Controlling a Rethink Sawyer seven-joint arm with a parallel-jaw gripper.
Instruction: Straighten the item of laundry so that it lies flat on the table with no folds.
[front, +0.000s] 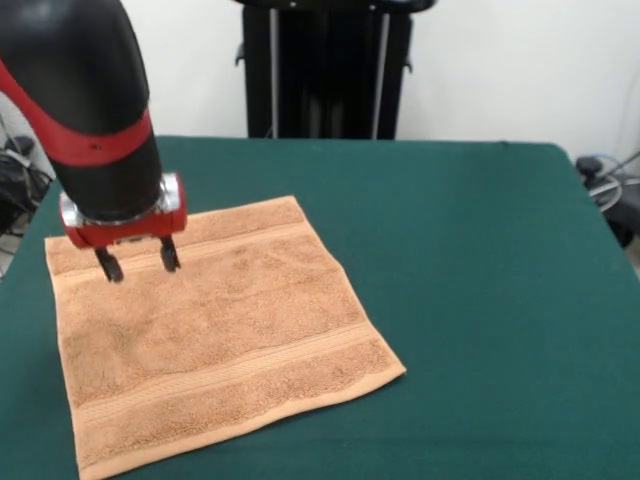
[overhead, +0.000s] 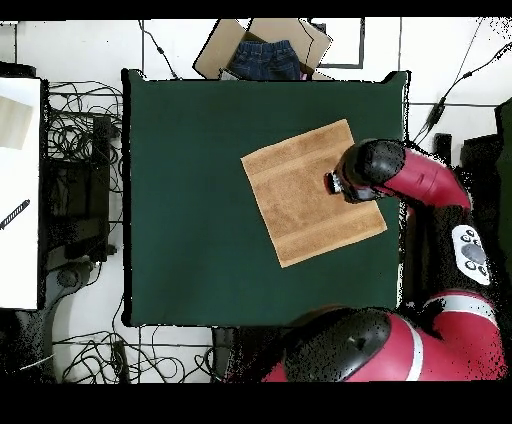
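Towel (front: 215, 330) spread on the green counter (front: 480, 260), toward one side, its striped bands running across near two opposite edges. The hand (front: 138, 262) hangs directly over the towel's plain middle, toward one edge, fingers (front: 170, 254) parted and grasping nothing. The cloth appears flat with only faint ripples, with about as much of it beyond the hand as toward the camera; little straightening seems left

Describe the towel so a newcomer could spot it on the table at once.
Start from the dark green table. Under the red and black arm's open gripper lies the towel, spread flat and turned askew to the table's edges. It is the only orange-tan thing there, with woven bands near two opposite edges.
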